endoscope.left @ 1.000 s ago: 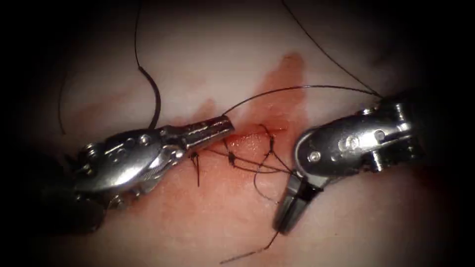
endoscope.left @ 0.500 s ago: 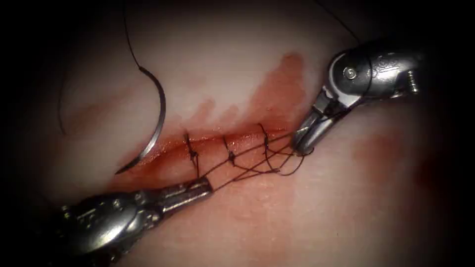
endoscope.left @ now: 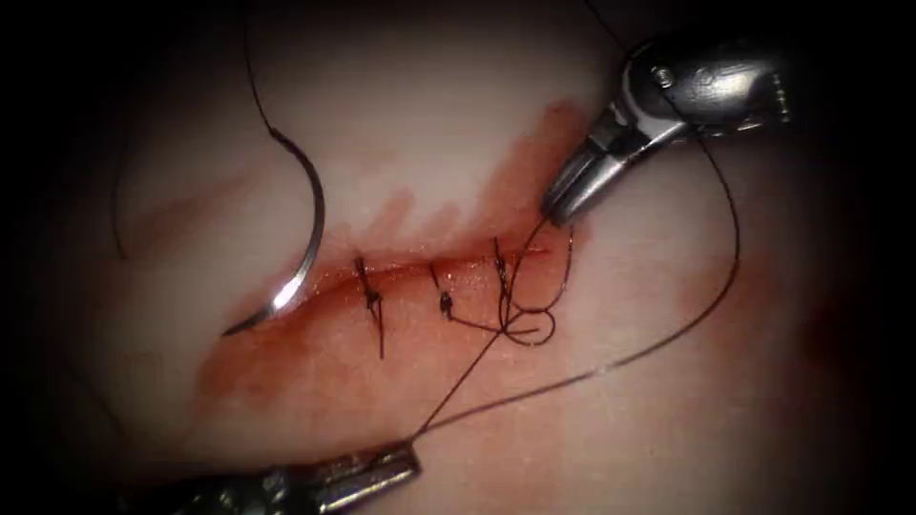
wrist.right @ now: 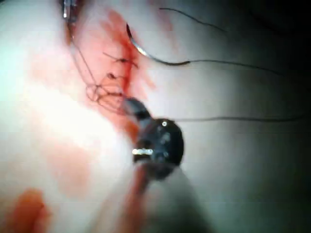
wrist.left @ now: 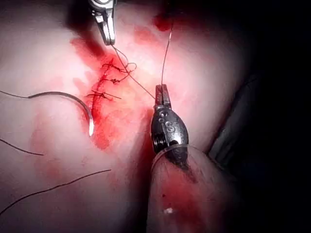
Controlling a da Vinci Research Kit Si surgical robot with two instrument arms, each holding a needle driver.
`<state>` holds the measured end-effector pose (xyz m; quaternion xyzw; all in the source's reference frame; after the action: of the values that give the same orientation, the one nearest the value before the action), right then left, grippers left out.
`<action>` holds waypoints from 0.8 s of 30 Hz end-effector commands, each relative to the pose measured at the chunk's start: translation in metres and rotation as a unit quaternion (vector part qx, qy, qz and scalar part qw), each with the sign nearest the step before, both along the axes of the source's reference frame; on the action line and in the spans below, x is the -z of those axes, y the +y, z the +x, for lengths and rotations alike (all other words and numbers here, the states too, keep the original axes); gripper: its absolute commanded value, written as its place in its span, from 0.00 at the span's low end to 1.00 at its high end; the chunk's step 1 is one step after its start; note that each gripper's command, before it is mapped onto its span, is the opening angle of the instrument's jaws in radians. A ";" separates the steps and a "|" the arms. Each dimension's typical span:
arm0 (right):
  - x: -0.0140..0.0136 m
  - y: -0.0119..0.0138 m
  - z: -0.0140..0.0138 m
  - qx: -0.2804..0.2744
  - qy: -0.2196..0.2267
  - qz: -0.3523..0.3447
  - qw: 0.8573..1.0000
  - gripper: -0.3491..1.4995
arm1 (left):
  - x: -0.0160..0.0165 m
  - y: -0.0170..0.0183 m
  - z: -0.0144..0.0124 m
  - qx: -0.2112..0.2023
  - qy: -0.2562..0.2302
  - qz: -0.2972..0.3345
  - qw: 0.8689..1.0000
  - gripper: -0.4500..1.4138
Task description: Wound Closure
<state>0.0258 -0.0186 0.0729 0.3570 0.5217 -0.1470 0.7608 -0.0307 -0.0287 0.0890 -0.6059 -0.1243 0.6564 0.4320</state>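
Right claw (endoscope.left: 558,205) sat pressed together on the thread (endoscope.left: 477,358) just above the right end of the cut (endoscope.left: 429,270). Left claw (endoscope.left: 405,460) was pinched on the same thread low, well below the cut. The strand ran taut on a slant between them, through a loose loop (endoscope.left: 530,324) at the rightmost stitch (endoscope.left: 500,277); a second, slack strand arced wide to the right. Neither claw held the needle (endoscope.left: 296,257). It lay free on the tissue (endoscope.left: 429,124) left of the cut, point down toward the cut's left end, not in the tissue, nearer the left claw. Red fluid (endoscope.left: 534,162) stained around the cut.
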 end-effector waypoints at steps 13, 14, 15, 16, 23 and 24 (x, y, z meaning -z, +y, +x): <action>-0.0028 0.0038 0.0015 -0.161 -0.046 -0.001 0.986 0.00 | -0.0002 -0.0009 -0.0017 -0.003 -0.003 0.002 1.000 0.00; -0.0031 0.0038 0.0015 -0.166 -0.050 -0.001 0.985 0.00 | -0.0001 -0.0010 -0.0017 -0.002 -0.003 0.002 1.000 0.00; -0.0035 0.0038 0.0014 -0.175 -0.053 0.003 0.983 0.00 | -0.0001 -0.0010 -0.0017 -0.002 -0.004 0.004 1.000 0.00; -0.0039 0.0037 0.0015 -0.180 -0.053 0.005 0.982 0.00 | 0.0000 -0.0011 -0.0017 -0.002 -0.004 0.004 1.000 0.00; -0.0058 0.0016 0.0020 -0.193 -0.061 0.004 0.979 0.00 | 0.0010 -0.0026 -0.0025 -0.002 -0.006 0.007 1.000 0.00; -0.0059 0.0016 0.0020 -0.196 -0.062 0.003 0.979 0.00 | 0.0012 -0.0029 -0.0026 -0.002 -0.005 0.007 1.000 0.00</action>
<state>0.0272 -0.0167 0.0784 0.2569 0.5323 0.0318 0.8060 -0.0329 -0.0311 0.0872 -0.6066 -0.1321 0.6527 0.4343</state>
